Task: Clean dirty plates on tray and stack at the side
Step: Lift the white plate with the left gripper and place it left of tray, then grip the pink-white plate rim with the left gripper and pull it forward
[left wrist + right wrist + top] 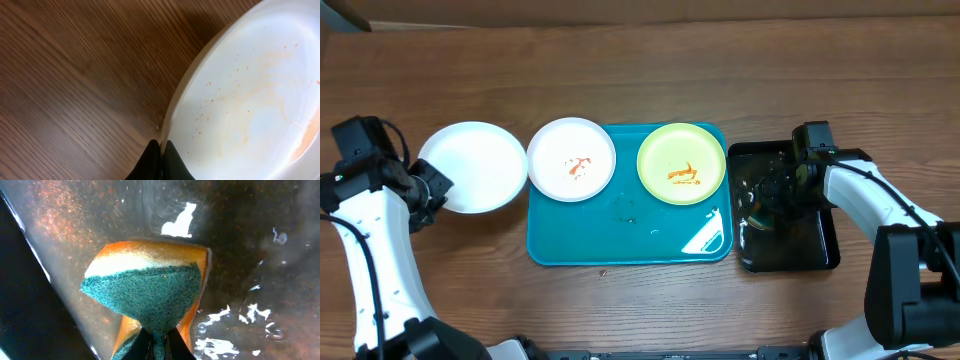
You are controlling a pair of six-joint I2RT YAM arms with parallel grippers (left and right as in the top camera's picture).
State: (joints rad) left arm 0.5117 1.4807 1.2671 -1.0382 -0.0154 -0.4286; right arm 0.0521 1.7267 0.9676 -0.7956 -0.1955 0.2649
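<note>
A white plate [472, 166] is held in the air left of the teal tray [630, 245]. My left gripper [432, 187] is shut on its rim; the left wrist view shows the jaws [161, 150] pinching the rim of the plate [250, 100], which has faint orange smears. A second white plate [571, 158] with red sauce overhangs the tray's left end. A cream plate with a green rim [681, 162] and orange sauce sits at the tray's right. My right gripper [770, 190] is shut on an orange-and-green sponge [150, 292] over the black tray [790, 250].
The black tray holds wet residue [240, 315] and stands right of the teal tray. Water droplets [625, 210] lie on the teal tray's bare middle. Bare wooden table [640, 60] stretches behind the trays.
</note>
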